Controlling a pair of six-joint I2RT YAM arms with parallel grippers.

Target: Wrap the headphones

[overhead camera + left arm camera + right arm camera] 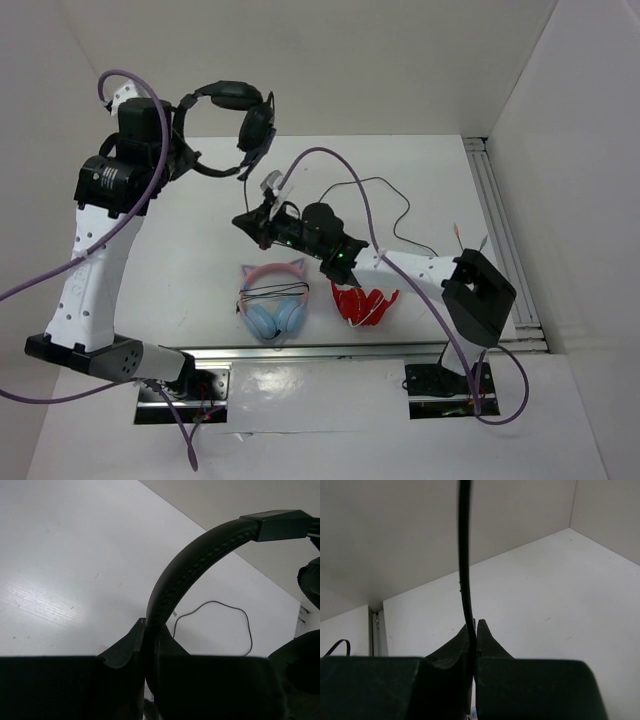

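The left claw (150, 632) is shut tight on the padded band of the black over-ear headphones with round cups (232, 97). It holds them high above the white desk (420, 180), likely so the wire hangs free. Next, the right claw (474, 630) pinches the long thin black wire (464, 555), probably to pull it straight for winding. Lower on the desk lie a pink-and-blue cat-ear pair (272, 300) and a red pair (362, 303), out of the way.

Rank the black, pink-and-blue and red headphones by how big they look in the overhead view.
1. black headphones: largest, but held up nearer the camera, so that lead is unsure.
2. pink-and-blue headphones.
3. red headphones: smallest; both lie on the table, so that comparison is fair.
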